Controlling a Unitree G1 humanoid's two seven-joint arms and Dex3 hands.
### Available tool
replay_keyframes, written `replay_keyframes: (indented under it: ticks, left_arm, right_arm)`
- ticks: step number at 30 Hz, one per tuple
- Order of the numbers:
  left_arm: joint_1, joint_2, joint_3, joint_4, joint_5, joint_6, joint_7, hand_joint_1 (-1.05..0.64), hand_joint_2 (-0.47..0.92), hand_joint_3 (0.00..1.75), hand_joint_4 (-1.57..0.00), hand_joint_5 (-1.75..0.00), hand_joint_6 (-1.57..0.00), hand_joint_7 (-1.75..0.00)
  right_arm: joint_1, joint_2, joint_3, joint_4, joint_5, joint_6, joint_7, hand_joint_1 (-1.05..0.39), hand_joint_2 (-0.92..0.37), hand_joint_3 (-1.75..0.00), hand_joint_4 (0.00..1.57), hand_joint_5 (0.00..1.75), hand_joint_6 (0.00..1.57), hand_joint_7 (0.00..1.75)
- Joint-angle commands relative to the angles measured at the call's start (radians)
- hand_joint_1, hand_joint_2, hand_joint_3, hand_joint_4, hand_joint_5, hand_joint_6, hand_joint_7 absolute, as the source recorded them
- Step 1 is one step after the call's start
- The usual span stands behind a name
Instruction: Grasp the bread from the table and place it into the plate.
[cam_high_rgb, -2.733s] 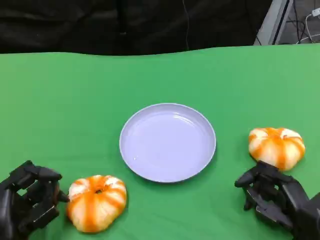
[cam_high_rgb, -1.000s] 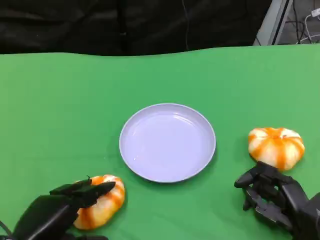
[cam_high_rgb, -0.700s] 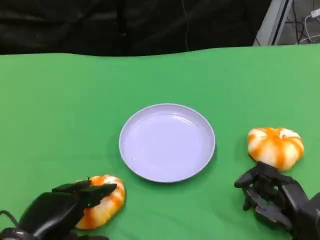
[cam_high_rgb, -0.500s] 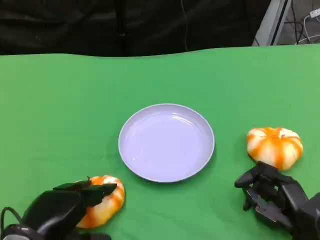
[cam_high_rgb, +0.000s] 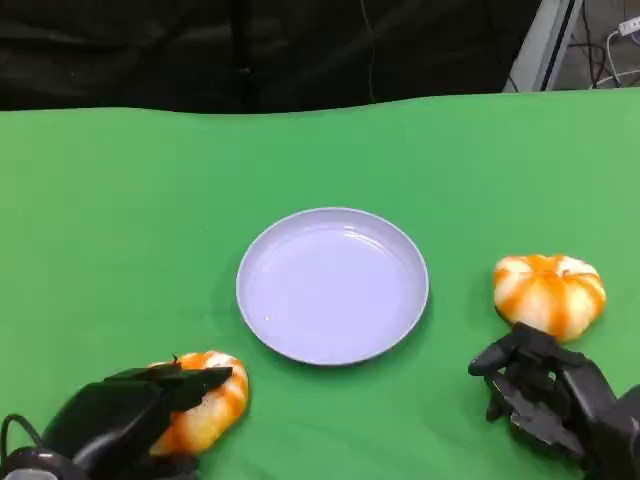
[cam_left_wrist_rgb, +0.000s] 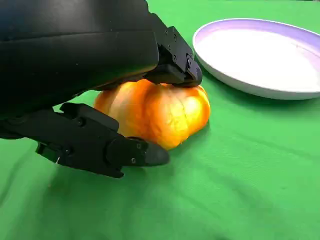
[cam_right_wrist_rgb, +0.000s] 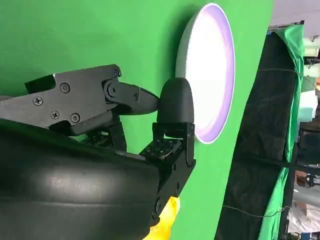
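Left hand (cam_high_rgb: 120, 420) lowered, enclosing bread (cam_high_rgb: 205, 405)

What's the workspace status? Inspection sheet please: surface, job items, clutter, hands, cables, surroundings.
Surface: green cloth-covered table, flat.
Job's things: round pale lavender plate at centre, nothing in it; orange-and-white striped round bread near the left hand, on the cloth; second orange-and-white striped bread at right, on the cloth.
Clutter: nothing seen.
Hands: left hand over the near bread, fingers above and below it, touching it in the left wrist view; right hand just short of the second bread, fingers curled, holding nothing.
Cables: thin black cable by the left hand; cables at the far right corner.
Surroundings: black backdrop behind the table.
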Motion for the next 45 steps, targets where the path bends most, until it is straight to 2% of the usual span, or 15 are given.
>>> replay_keyframes:
  ticks: [1, 7, 11, 15, 20, 22, 23, 25, 28, 39, 40, 41, 42, 43, 45]
  left_arm:
    - [0.028, 0.017, -0.003, 0.022, 0.002, 0.053, -0.004, -0.05, 0.92, 0.27, -0.68, -0.09, -0.60, -0.05]
    - [0.019, 0.009, -0.007, 0.035, -0.004, 0.070, 0.015, -0.03, 0.92, 0.25, -0.77, -0.11, -0.70, -0.07]
    - [0.009, -0.005, -0.007, 0.064, -0.012, 0.065, 0.061, -0.01, 0.92, 0.26, -0.92, -0.19, -0.84, -0.11]
    - [0.003, -0.005, -0.011, 0.082, -0.015, 0.059, 0.085, -0.01, 0.92, 0.26, -0.95, -0.22, -0.88, -0.11]
    - [-0.010, -0.016, -0.011, 0.156, -0.015, -0.010, 0.212, -0.02, 0.92, 0.20, -1.20, -0.43, -1.23, -0.15]
    - [-0.019, -0.027, -0.010, 0.195, -0.012, -0.044, 0.286, -0.03, 0.92, 0.21, -1.23, -0.47, -1.28, -0.13]
    - [-0.024, -0.035, -0.009, 0.216, -0.012, -0.064, 0.328, -0.04, 0.92, 0.14, -0.96, -1.17, -1.16, -0.52]
    - [-0.033, -0.055, -0.001, 0.254, -0.021, -0.099, 0.414, -0.05, 0.92, 0.12, -0.77, -1.62, -0.86, -1.21]
    - [-0.043, -0.059, -0.004, 0.283, -0.025, -0.121, 0.459, -0.06, 0.92, 0.12, -0.73, -1.73, -0.73, -1.46]
    - [-0.063, -0.075, 0.007, 0.347, -0.023, -0.218, 0.627, -0.05, 0.91, 0.18, -0.77, -1.75, -0.74, -1.45]
    - [-0.066, -0.077, 0.011, 0.354, -0.021, -0.238, 0.657, -0.04, 0.86, 0.29, -0.79, -1.72, -0.80, -1.37]
    - [-0.067, -0.078, 0.014, 0.355, -0.017, -0.253, 0.683, -0.02, 0.67, 0.65, -0.79, -1.70, -0.85, -1.30]
    - [-0.065, -0.078, 0.016, 0.353, -0.015, -0.261, 0.700, -0.02, 0.57, 0.84, -0.79, -1.70, -0.86, -1.29]
    - [-0.064, -0.077, 0.016, 0.351, -0.014, -0.264, 0.707, -0.02, 0.52, 0.97, -0.79, -1.70, -0.86, -1.28]
    - [-0.063, -0.075, 0.015, 0.348, -0.012, -0.268, 0.715, -0.02, 0.48, 1.04, -0.79, -1.71, -0.87, -1.28]
  right_arm:
    - [0.004, -0.014, -0.004, -0.005, 0.006, 0.007, 0.000, -0.25, -0.92, -0.49, 0.59, 1.75, 0.66, 1.22]
    - [0.002, -0.016, -0.002, -0.001, -0.001, 0.000, -0.007, -0.25, -0.92, -0.49, 0.59, 1.75, 0.66, 1.22]
    - [0.000, -0.016, -0.003, 0.002, 0.002, -0.002, -0.005, -0.24, -0.92, -0.49, 0.59, 1.75, 0.66, 1.23]
    - [-0.002, -0.015, -0.004, 0.003, 0.005, -0.002, -0.001, -0.24, -0.92, -0.49, 0.59, 1.75, 0.66, 1.24]
    - [-0.002, -0.017, -0.001, 0.002, -0.003, 0.000, -0.009, -0.25, -0.92, -0.49, 0.59, 1.75, 0.66, 1.24]
    - [-0.002, -0.016, -0.002, 0.001, -0.001, 0.002, -0.007, -0.25, -0.92, -0.49, 0.59, 1.75, 0.66, 1.24]
    - [-0.001, -0.016, -0.002, 0.001, 0.000, 0.003, -0.006, -0.25, -0.92, -0.49, 0.59, 1.75, 0.66, 1.23]
    - [-0.001, -0.016, -0.001, 0.001, -0.004, 0.003, -0.011, -0.25, -0.92, -0.49, 0.59, 1.75, 0.66, 1.23]
    - [-0.002, -0.016, 0.000, 0.001, -0.007, 0.003, -0.015, -0.25, -0.92, -0.48, 0.59, 1.74, 0.66, 1.23]
    - [-0.008, -0.012, -0.004, 0.007, -0.001, 0.001, -0.009, -0.25, -0.92, -0.49, 0.61, 1.75, 0.67, 1.23]
    - [-0.009, -0.012, -0.004, 0.010, -0.001, 0.000, -0.009, -0.25, -0.92, -0.49, 0.60, 1.75, 0.67, 1.23]
    - [-0.011, -0.012, -0.003, 0.013, -0.002, 0.000, -0.009, -0.24, -0.92, -0.49, 0.60, 1.75, 0.67, 1.23]
    - [-0.012, -0.012, -0.003, 0.014, -0.003, 0.002, -0.012, -0.24, -0.92, -0.49, 0.60, 1.75, 0.67, 1.23]
    - [-0.012, -0.012, -0.003, 0.015, -0.003, 0.004, -0.013, -0.25, -0.92, -0.49, 0.60, 1.75, 0.67, 1.23]
    - [-0.013, -0.012, -0.003, 0.017, -0.004, 0.002, -0.014, -0.24, -0.92, -0.49, 0.60, 1.75, 0.67, 1.23]
